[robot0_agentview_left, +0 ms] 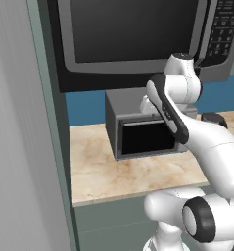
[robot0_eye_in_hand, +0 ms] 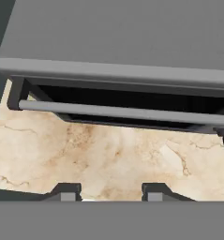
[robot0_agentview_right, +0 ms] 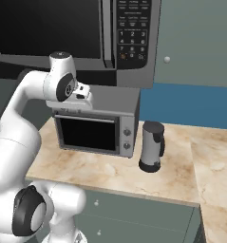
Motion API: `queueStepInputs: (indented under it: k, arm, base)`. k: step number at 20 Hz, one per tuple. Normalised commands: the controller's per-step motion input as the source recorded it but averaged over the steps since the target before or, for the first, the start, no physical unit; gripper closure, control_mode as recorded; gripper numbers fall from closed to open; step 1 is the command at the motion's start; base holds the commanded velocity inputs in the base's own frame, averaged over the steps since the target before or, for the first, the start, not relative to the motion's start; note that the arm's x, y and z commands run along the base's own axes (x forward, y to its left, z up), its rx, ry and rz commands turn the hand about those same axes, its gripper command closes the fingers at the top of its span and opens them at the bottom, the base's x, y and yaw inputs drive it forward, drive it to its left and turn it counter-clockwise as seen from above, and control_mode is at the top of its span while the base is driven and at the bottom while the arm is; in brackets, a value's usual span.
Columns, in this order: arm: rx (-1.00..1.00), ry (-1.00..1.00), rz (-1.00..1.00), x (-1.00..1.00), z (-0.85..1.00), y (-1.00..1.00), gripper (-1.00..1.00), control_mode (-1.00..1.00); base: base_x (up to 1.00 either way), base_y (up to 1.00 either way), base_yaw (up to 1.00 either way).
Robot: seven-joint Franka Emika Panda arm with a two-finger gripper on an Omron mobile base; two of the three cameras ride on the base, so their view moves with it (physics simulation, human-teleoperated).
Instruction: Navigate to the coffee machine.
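Observation:
The coffee machine is out of view. My gripper (robot0_eye_in_hand: 109,192) is open, its two dark fingertips (robot0_eye_in_hand: 66,191) spread wide with nothing between them. It hangs above the marble counter (robot0_eye_in_hand: 108,150), just in front of the wider grey box with a black window (robot0_eye_in_hand: 123,42), whose handle bar runs across the hand view. In the base views the arm's hand (robot0_agentview_right: 74,99) sits over the top front edge of that box (robot0_agentview_right: 91,133).
A silver kettle with a black handle (robot0_agentview_right: 151,144) stands right of the grey box (robot0_agentview_left: 143,137). A large microwave (robot0_agentview_right: 62,28) hangs above. A tall grey panel (robot0_agentview_left: 20,147) closes off the left. The counter (robot0_agentview_right: 214,190) turns a corner at the right.

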Motion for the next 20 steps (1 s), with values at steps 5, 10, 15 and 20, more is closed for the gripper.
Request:
queueStepInputs:
  k: [5, 10, 15, 20]
  arm:
    - [0.0, -0.04, 0.0, -0.37, 0.0, -0.02, -1.0, -1.0]
    - [-0.06, -0.23, 0.0, -0.86, 0.0, 0.02, -1.0, -1.0]
    - [-0.03, -0.16, 0.0, -0.74, 0.04, 0.06, -1.0, -1.0]
    - [-0.01, -0.05, -0.01, -0.62, 0.21, 0.03, -1.0, -1.0]
  base:
    - [0.0, 0.0, 0.0]
    - [0.0, 0.0, 0.0]
    - [0.0, 0.0, 0.0]
    - [0.0, 0.0, 0.0]
